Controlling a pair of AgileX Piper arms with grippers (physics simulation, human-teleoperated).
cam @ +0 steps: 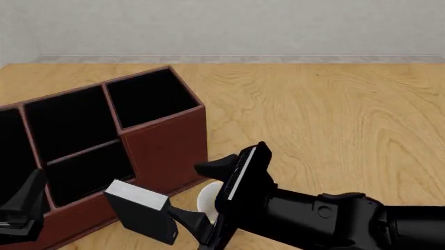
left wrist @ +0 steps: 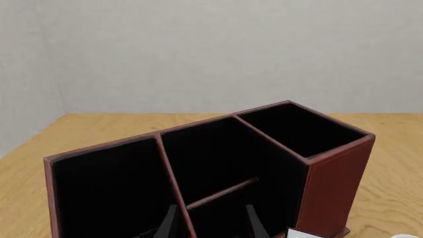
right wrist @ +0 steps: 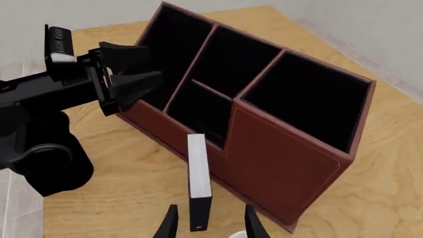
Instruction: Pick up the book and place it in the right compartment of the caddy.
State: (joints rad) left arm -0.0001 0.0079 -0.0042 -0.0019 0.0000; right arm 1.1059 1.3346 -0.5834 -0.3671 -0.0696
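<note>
The black book [cam: 143, 213] with white page edges stands on the table just before the caddy's [cam: 163, 151] near right corner; it also shows in the right wrist view [right wrist: 198, 183]. My right gripper [cam: 187, 190] is open. Its fingers [right wrist: 170, 223] stand either side of the book's near end with gaps, not touching it. The right compartment [cam: 149, 96] is a square black well at the caddy's end, also seen in the right wrist view [right wrist: 304, 101] and the left wrist view [left wrist: 300, 129]. My left gripper [left wrist: 211, 225] is open and empty, facing the caddy's middle section.
A white mug [cam: 207, 200] sits on the table under my right gripper. The left arm [right wrist: 46, 99] hangs low at the caddy's left front [cam: 21, 205]. The wooden table [cam: 326, 114] runs to a grey wall behind.
</note>
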